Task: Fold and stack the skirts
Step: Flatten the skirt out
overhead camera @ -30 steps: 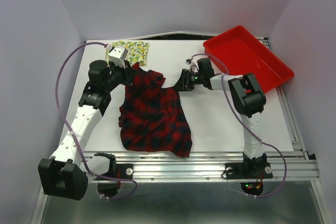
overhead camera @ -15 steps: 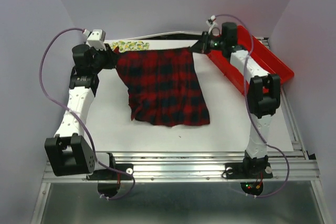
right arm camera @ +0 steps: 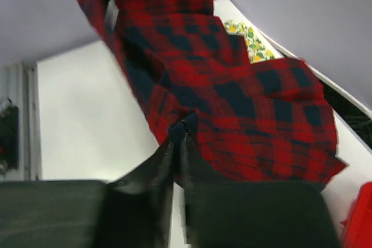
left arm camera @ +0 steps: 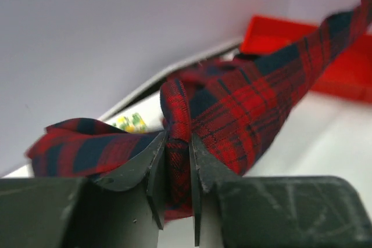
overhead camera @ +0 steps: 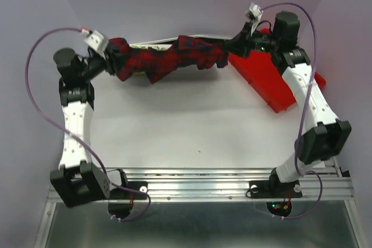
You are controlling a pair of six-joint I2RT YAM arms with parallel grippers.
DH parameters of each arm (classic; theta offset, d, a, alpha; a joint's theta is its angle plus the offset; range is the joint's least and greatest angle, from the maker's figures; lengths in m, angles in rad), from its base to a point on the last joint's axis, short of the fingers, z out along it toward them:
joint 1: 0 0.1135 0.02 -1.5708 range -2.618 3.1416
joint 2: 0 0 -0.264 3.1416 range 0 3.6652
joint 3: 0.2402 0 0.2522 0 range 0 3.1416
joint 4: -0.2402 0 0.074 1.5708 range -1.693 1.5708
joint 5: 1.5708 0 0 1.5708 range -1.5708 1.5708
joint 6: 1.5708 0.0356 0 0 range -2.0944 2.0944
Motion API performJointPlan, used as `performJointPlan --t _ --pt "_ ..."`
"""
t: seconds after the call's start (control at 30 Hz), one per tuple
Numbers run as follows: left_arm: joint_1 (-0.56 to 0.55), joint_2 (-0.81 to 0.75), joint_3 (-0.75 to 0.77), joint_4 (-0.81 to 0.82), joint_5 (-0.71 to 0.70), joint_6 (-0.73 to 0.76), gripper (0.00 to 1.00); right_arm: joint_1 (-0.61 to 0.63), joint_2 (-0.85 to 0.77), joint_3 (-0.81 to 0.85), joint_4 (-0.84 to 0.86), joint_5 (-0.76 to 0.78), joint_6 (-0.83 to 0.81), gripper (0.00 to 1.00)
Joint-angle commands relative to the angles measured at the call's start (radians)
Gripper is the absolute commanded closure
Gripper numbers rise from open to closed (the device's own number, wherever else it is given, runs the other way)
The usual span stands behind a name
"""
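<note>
- Skirts: plaid skirt (overhead camera: 168, 59) bunched into a twisted band, held in the air over the far edge of the counter (overhead camera: 192, 120); lemon-print skirt (right arm camera: 250, 39) flat on the counter beneath it.
- left end effector (left arm camera: 178, 143): narrowly parted, pinching one end of the plaid skirt.
- right end effector (right arm camera: 180, 135): clamped tight on the other end.
- red tray (overhead camera: 267, 82): far right of the counter, partly hidden behind the right arm; both skirts outside it.

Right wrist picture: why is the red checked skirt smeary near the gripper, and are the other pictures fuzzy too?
Right wrist view: the plaid skirt is smeared mainly near the gripper, probably motion blur. Left wrist view: the cloth near the left hand is fairly crisp, while the red tray behind it is soft and out of focus. Top view: sharp except for the blurred left arm and gripper, and evenly lit.
</note>
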State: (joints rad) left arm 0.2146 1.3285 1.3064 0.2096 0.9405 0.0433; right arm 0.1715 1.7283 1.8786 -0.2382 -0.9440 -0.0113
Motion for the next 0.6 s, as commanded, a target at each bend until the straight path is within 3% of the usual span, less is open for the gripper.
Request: performJointPlan --t 0.0,0.03,0.07,0.1,0.2,0.3,0.37,0.43,0.5,0.57 --pt "0.017 -0.335 -0.329 -0.311 0.178 0.566 0.53 -0.023 -0.232 -0.318 -0.192 -0.039 -0.577 0.61" --pt "0.017 -0.400 -0.331 -0.446 0.156 0.745 0.46 -0.011 -0.278 -0.393 -0.240 -0.027 -0.681 0.40" --pt "0.017 -0.537 -0.433 -0.563 0.100 0.917 0.17 -0.001 -0.367 -0.533 -0.295 -0.004 -0.760 0.21" --pt "0.019 -0.620 -0.494 -0.626 0.059 1.013 0.03 -0.001 -0.415 -0.603 -0.355 0.028 -0.820 0.00" --pt "0.019 -0.919 -0.660 -0.618 -0.109 0.934 0.02 0.008 -0.556 -0.808 -0.390 0.134 -0.938 0.00" --pt "0.017 -1.020 -0.662 -0.631 -0.100 0.895 0.02 0.008 -0.587 -0.857 -0.437 0.192 -1.013 0.00" --pt "0.017 -0.945 -0.586 -0.688 -0.100 0.889 0.06 0.008 -0.564 -0.845 -0.502 0.226 -1.109 0.00" --pt "0.017 -0.729 -0.450 -0.832 -0.121 0.941 0.06 0.008 -0.529 -0.829 -0.552 0.275 -1.171 0.00" --pt "0.017 -0.482 -0.354 -0.965 -0.157 1.136 0.11 0.008 -0.504 -0.825 -0.594 0.313 -1.257 0.00" --pt "0.017 -0.341 -0.249 -1.156 -0.222 1.277 0.10 0.008 -0.487 -0.866 -0.609 0.381 -1.349 0.00"
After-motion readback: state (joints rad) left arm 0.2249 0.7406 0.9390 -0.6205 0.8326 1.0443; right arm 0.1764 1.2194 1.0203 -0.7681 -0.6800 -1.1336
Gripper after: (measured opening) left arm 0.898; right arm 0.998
